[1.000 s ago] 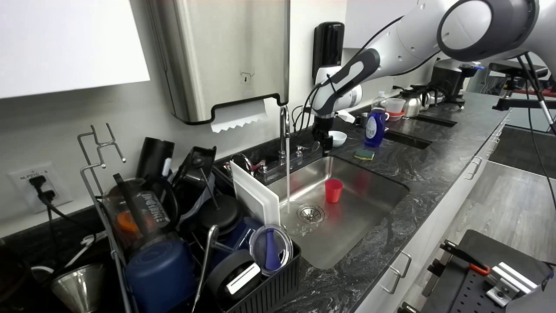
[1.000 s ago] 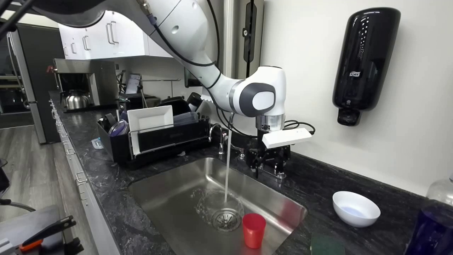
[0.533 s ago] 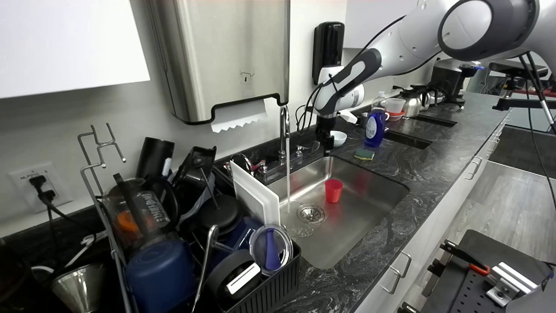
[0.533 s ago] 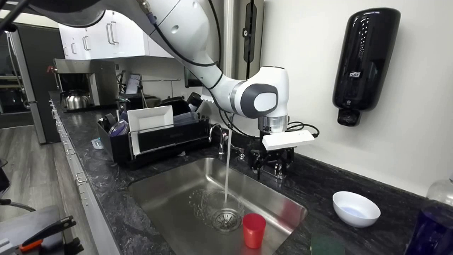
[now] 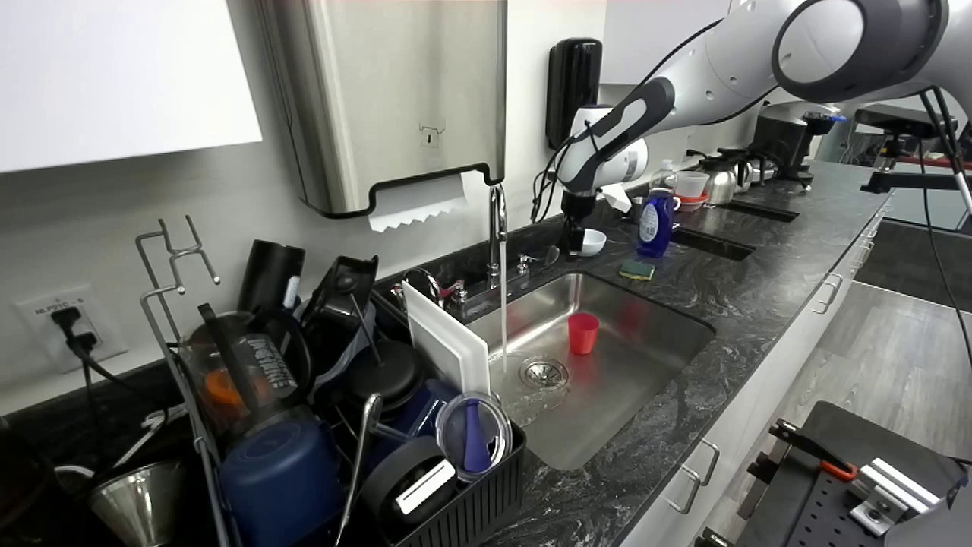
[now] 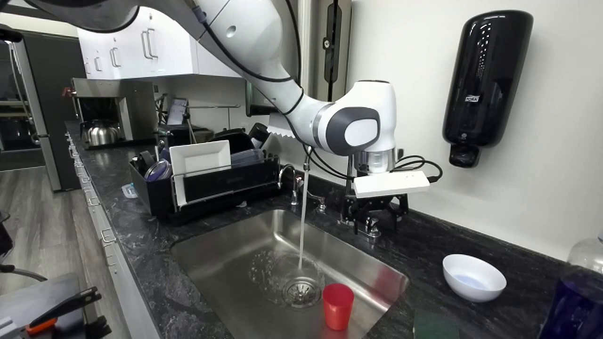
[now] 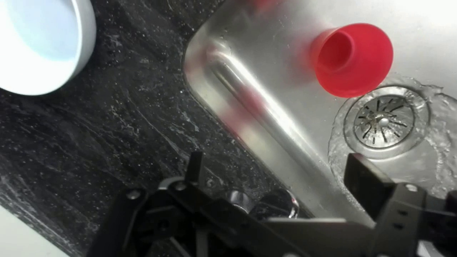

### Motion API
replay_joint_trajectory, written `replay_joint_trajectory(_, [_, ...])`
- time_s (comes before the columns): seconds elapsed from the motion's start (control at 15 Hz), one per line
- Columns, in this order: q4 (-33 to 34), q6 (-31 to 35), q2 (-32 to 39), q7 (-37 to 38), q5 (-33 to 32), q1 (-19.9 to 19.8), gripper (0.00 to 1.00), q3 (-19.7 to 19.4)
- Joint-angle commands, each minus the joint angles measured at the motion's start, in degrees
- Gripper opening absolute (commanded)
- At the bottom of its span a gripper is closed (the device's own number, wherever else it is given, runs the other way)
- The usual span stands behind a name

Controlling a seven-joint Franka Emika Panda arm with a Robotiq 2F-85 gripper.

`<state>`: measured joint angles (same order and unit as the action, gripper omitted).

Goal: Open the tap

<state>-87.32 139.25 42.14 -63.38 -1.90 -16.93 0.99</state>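
Observation:
The tap is a slim chrome faucet behind the sink, and water runs from its spout in both exterior views. Its spout top also shows in an exterior view, partly behind the arm's cables. A metal handle stands at the base right at my gripper; another handle is nearer the spout. In the wrist view my gripper is open, its fingertips wide apart with nothing between them. Chrome of a handle shows partly below and between the fingers; the rest is hidden by the gripper linkage.
A red cup stands in the steel sink near the drain. A white bowl sits on the counter beside the sink. A full dish rack, paper towel dispenser, soap dispenser and blue bottle are around.
The arm and gripper have risen slightly and shifted away from the spout, toward the bowl side. Water runs from the spout in all the frames.

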Motion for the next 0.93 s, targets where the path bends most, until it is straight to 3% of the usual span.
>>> replay_joint_trajectory(0.0, [-3.06, 1.81, -2.67, 3.88, 2.55, -0.64, 1.00, 0.46])
replay_joint_trajectory(0.33, [-7.43, 1.89, -6.93, 7.20, 4.12, -1.11, 1.00, 0.43])
replay_joint_trajectory(0.87, [-21.08, 2.82, -16.69, 15.27, 4.53, -1.13, 1.00, -1.82])
